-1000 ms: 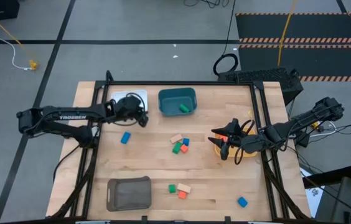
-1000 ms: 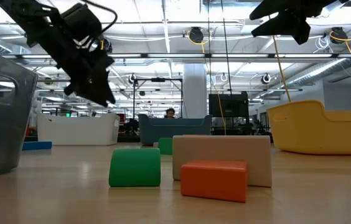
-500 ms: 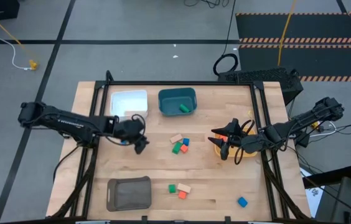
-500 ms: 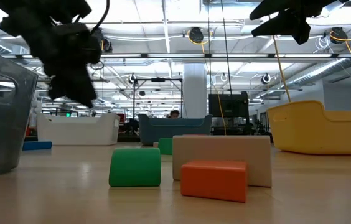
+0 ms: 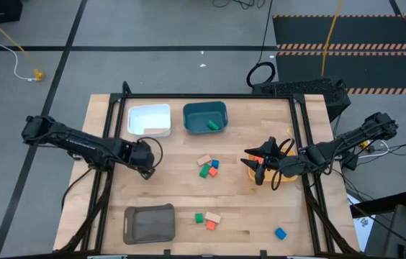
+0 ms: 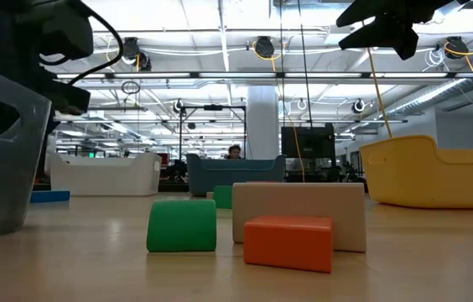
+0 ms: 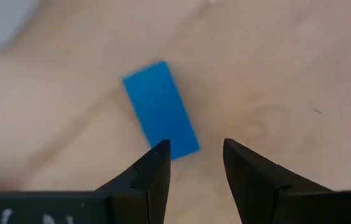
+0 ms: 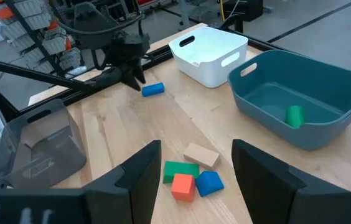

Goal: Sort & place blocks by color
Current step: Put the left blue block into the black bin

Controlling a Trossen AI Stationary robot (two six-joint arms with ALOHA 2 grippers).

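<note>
Left gripper (image 5: 145, 160) low over the left part of the worktop (image 5: 174, 187), jaws parted and empty, a blue brick (image 7: 160, 109) lying flat on the wood just ahead of the fingertips (image 7: 157, 163); white bin (image 5: 150, 119) and teal bin (image 5: 205, 116) at the far edge, the teal one holding a green block (image 5: 213, 124), grey bin (image 5: 149, 223) at the near left. Mid-worktop: a cluster of tan block (image 5: 204, 160), green block (image 5: 204, 172), red-orange block (image 5: 212, 171) and blue block (image 5: 215, 164) touching or just beside each other; nearer, a green cube (image 5: 199, 217), tan brick (image 5: 213, 216) and red-orange brick (image 5: 210, 225) grouped. Right gripper (image 5: 258, 164) held above the yellow bin (image 6: 438, 172) at the right edge, jaws spread wide, holding nothing; a lone blue block (image 5: 281, 233) sits near right.
</note>
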